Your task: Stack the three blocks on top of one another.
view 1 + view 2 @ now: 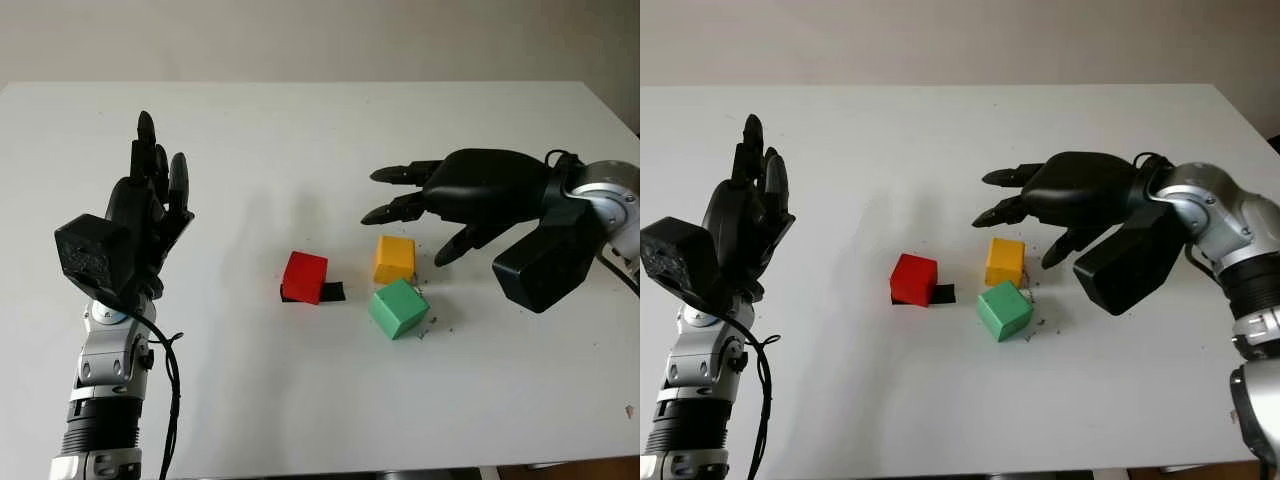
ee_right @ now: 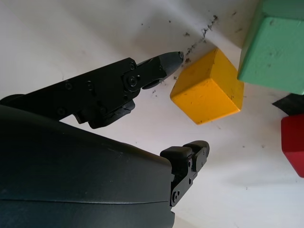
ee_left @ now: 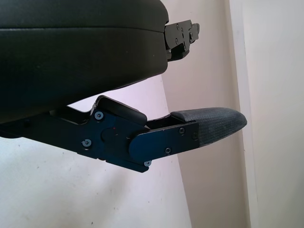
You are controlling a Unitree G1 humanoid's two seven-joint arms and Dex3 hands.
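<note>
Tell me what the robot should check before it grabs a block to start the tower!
1. Right hand holds nothing: ok, it is open, above the table just behind the yellow block.
2. Yellow block free to grasp: ok, its top is bare and nothing sits on it.
3. Room around it: not ok, the green block sits very close in front, so fingers might bump it.
4. Red block sitting flat: cannot tell, it lies partly on a black strip.
5. Left hand out of the way: ok, it is open, raised at the table's left side, far from the blocks.
6. Tower started: not ok, all three blocks are on the table.
</note>
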